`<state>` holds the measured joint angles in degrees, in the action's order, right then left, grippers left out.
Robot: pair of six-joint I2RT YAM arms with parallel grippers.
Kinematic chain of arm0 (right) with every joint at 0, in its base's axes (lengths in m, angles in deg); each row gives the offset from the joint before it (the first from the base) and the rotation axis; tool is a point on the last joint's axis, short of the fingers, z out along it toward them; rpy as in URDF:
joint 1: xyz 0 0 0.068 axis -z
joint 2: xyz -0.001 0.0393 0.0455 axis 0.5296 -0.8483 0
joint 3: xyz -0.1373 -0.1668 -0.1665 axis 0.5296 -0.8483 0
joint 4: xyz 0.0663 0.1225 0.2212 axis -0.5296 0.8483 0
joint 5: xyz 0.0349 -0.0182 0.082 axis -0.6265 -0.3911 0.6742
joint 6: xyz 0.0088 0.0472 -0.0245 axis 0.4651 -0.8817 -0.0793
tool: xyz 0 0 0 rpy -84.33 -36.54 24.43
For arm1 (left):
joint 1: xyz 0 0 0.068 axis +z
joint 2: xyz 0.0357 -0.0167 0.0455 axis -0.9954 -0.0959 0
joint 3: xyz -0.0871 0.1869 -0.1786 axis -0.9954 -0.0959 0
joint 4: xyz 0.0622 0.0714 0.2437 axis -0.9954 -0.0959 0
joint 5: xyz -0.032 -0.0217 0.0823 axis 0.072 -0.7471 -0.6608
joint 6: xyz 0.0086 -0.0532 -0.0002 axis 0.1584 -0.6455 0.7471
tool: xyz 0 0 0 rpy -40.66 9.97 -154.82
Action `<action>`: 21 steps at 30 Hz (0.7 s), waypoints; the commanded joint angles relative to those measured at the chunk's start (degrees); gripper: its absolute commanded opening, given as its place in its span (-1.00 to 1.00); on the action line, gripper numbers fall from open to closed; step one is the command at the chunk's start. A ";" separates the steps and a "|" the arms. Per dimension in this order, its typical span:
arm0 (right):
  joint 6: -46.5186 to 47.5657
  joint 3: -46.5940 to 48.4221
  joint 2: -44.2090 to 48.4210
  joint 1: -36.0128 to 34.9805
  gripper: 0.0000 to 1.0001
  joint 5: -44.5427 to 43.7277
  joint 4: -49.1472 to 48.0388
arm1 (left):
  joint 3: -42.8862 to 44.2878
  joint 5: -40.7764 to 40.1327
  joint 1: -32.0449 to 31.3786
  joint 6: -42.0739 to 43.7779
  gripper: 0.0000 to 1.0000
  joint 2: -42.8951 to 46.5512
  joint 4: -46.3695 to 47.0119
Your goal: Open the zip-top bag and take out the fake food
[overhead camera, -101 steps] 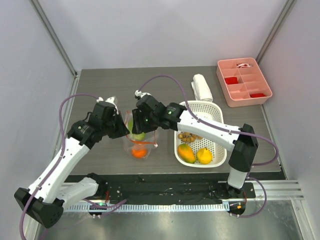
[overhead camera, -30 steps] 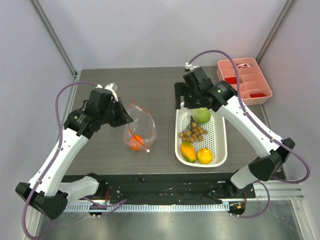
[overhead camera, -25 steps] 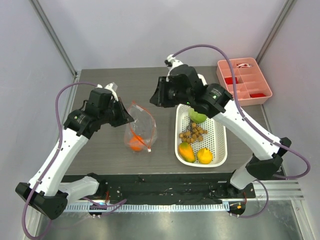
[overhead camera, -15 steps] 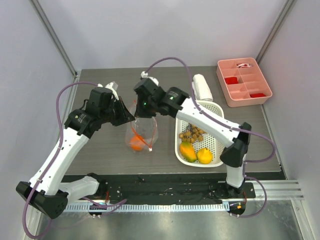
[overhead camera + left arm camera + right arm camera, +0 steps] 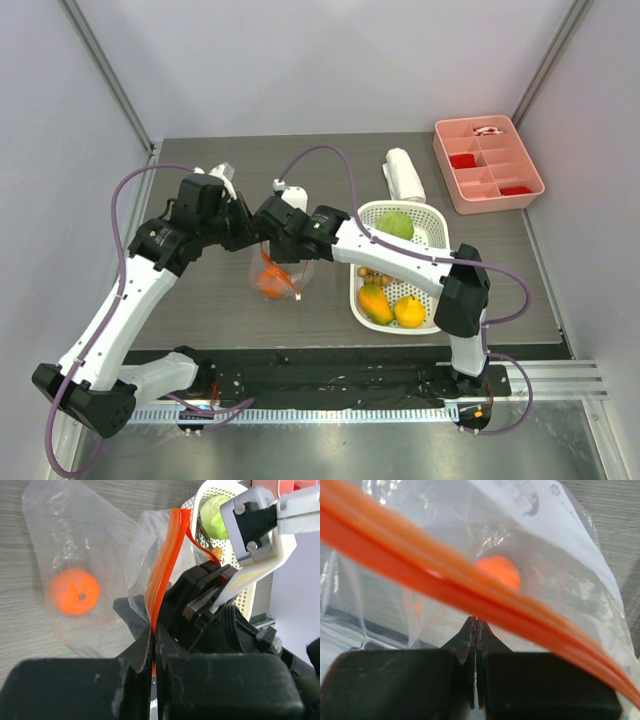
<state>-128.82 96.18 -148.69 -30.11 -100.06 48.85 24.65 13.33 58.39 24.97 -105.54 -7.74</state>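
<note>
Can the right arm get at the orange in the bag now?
Probably not: the right end effector is shut at the zip strip, and the orange lies deeper in the bag, behind plastic; it must open and reach in.

The zip-top bag (image 5: pixel 290 280) is clear, crinkly plastic film, glossy along its creases; its zip strip (image 5: pixel 165 565) is smooth orange-red plastic; the orange fruit (image 5: pixel 74 591) inside looks like smooth, slightly matt plastic; the tabletop (image 5: pixel 200 310) shows a matt grey wood grain; the basket (image 5: pixel 432 222) is white perforated plastic; the compartment tray (image 5: pixel 497 148) is smooth pink plastic; the arm shells (image 5: pixel 115 330) are glossy white plastic.
</note>
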 commanded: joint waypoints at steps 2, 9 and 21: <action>-6.12 2.80 0.06 1.17 -0.98 -0.91 -5.54 | -0.41 2.10 0.36 -1.45 -0.99 1.70 2.40; -13.78 -1.32 1.74 5.21 -0.94 -0.13 -5.61 | -2.26 2.89 0.36 -2.33 -0.99 3.01 2.58; 2.37 -8.44 0.60 3.47 -0.55 13.38 -21.16 | -1.83 4.64 0.36 -2.68 -0.99 1.09 4.33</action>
<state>-133.67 89.12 -149.00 -24.21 -95.14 35.67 21.92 15.93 58.76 22.53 -103.14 -6.45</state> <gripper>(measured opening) 0.141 0.003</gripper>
